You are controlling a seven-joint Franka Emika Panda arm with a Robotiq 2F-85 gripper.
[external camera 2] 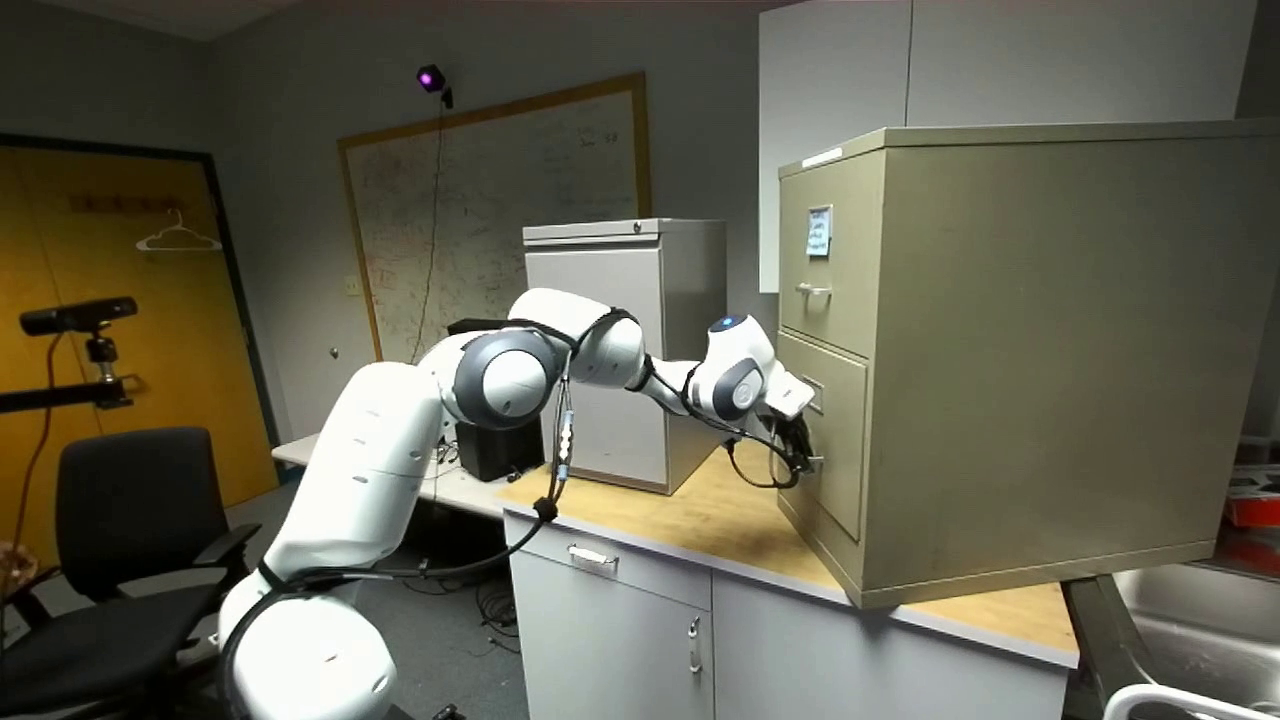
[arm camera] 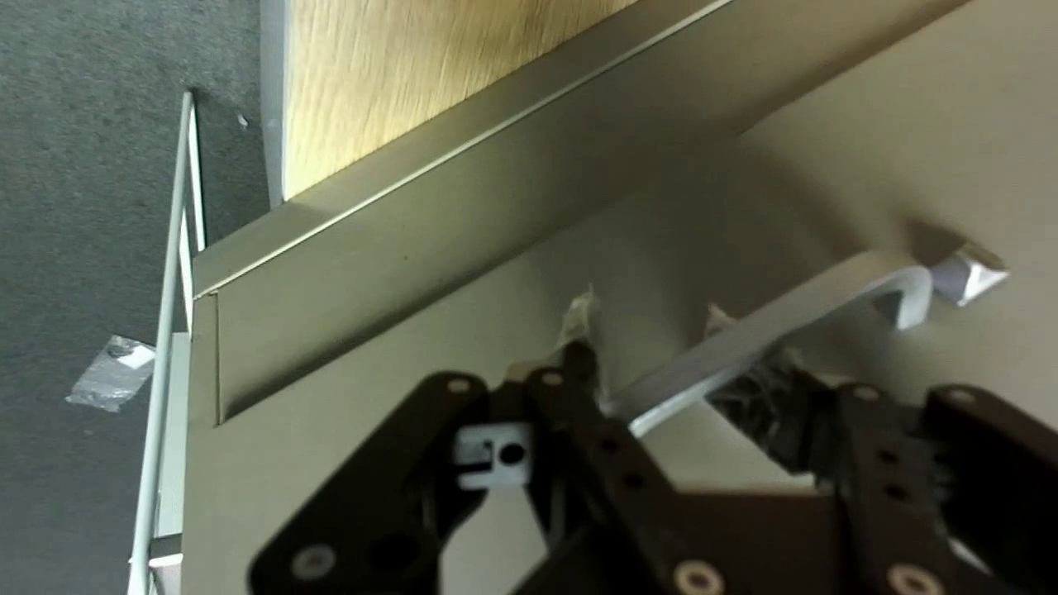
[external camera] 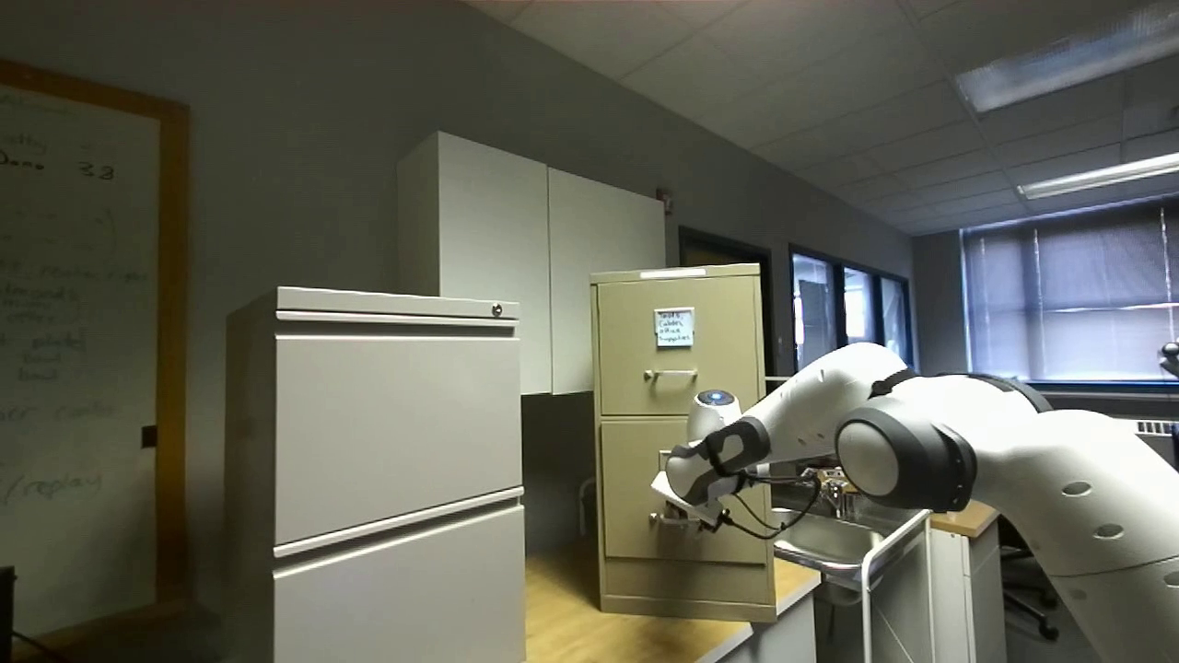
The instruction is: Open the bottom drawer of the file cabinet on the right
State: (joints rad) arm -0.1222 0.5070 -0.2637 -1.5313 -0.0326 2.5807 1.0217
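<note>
The white robot arm (external camera 2: 365,450) reaches to the front of the tan file cabinet (external camera 2: 1050,350), its elbow raised and its wrist tilted. The jaws are partly closed in the wrist view, a gap showing between the fingers (arm camera: 773,413). The metal drawer handle (arm camera: 769,330) runs aslant across that gap. The finger on the right of the wrist view passes behind the bar; its fellow stands over the bar's lower end and hides it. Whether either bears on the metal cannot be told.

The bottom drawer (external camera: 631,474) is directly at the jaws, the lower of the cabinet's two drawers. It is closed, its front flush with the top drawer (external camera: 636,322), which carries a white-and-blue paper (external camera: 674,328) above its own pull (external camera: 671,374). The file cabinet stands on a wood-coloured tabletop (external camera 2: 720,505), a lower front corner overhanging the edge. A metal sink (external camera 2: 1200,620) lies just beside.

Farther off in an exterior view, a pale grey cabinet (external camera 2: 690,310) stands on the same tabletop, apart from the file cabinet. A white cupboard (external camera: 493,267) is fixed to the wall (external camera: 304,184). A framed whiteboard (external camera 2: 520,180) bears faint writing.
</note>
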